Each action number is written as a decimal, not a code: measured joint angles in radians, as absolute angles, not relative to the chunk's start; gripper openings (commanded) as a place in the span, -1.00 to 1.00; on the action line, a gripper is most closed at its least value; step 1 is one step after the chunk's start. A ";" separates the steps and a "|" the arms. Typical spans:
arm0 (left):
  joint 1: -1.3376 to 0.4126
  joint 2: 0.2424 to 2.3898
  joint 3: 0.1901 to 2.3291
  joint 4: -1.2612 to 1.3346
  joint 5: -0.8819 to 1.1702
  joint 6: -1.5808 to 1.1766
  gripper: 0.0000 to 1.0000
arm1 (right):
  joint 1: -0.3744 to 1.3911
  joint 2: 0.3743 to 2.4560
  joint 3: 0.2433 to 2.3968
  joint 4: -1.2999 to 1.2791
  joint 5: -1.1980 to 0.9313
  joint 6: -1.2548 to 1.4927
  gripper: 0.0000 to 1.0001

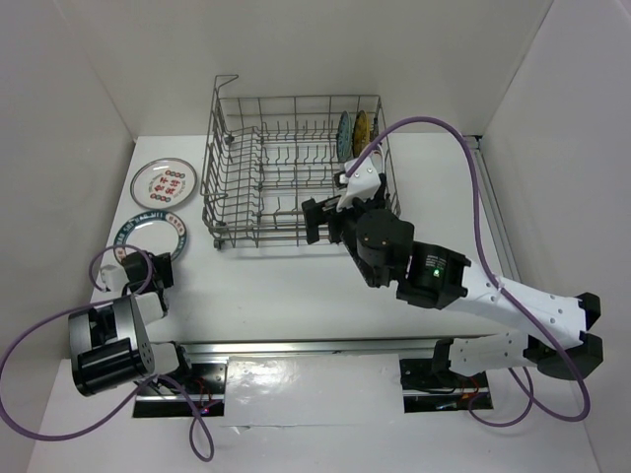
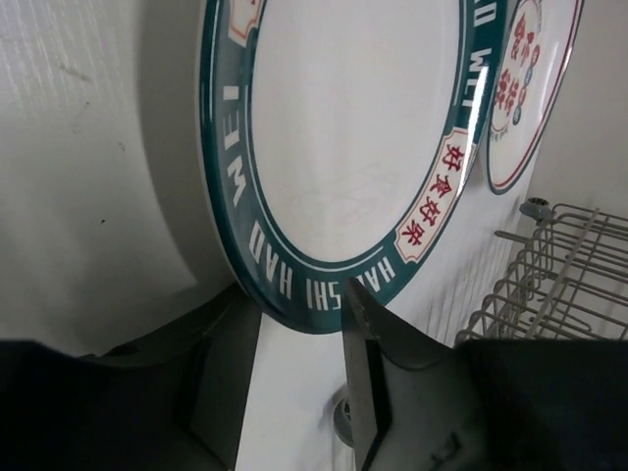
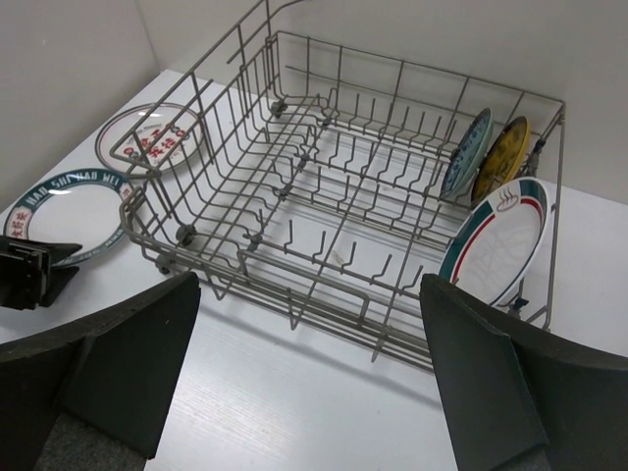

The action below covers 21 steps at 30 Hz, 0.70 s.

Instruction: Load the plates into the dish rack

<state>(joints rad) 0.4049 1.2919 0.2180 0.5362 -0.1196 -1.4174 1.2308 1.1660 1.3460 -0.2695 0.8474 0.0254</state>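
1. Plates not yet loaded: the large green-rimmed plate and the small red-marked plate lie flat on the table, left of the dish rack and just beside each other. Three more stand upright at the rack's right end: the teal plate, the yellow-brown plate and the white plate with a green and red rim.
2. Left gripper: released and holding nothing. Its fingers are apart, with the near rim of the green-rimmed plate at their mouth. Contact cannot be confirmed.
3. Hazard, push-off: the plate lies flat, so one finger has to get under its rim. A finger meeting the rim edge-on probably shoves the plate into the small red-marked plate or toward the side wall.
4. Hazard, slip: a pinch on a glazed rim carries the whole plate from one edge. Expect droop or rotation on lifting, and a drop if the bite is shallow.
5. Hazard, insertion: a tilted plate can strike the rack's wire, shift the rack or knock the standing plates.
6. Right gripper: released wide and empty, hanging at the rack's near wall. The right arm lies over the table in front of the rack, so the left arm may meet it on the way to free slots.
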 measured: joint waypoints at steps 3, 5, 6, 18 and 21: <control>0.410 1.293 0.226 0.498 -0.117 -1.419 -0.32 | 1.231 1.156 1.337 -0.266 0.839 0.024 1.00; 0.416 1.292 0.229 0.474 -0.114 -1.420 -0.32 | 1.231 1.146 1.334 -0.266 0.833 0.025 1.00; 0.419 1.288 0.230 0.468 -0.114 -1.419 -0.41 | 1.231 1.142 1.333 -0.264 0.831 0.025 1.00; 0.461 1.278 0.264 0.402 -0.072 -1.441 -1.00 | 1.231 1.113 1.328 -0.255 0.816 0.025 1.00; 0.467 1.270 0.266 0.387 -0.063 -1.434 -1.00 | 1.231 1.112 1.319 -0.248 0.813 0.025 1.00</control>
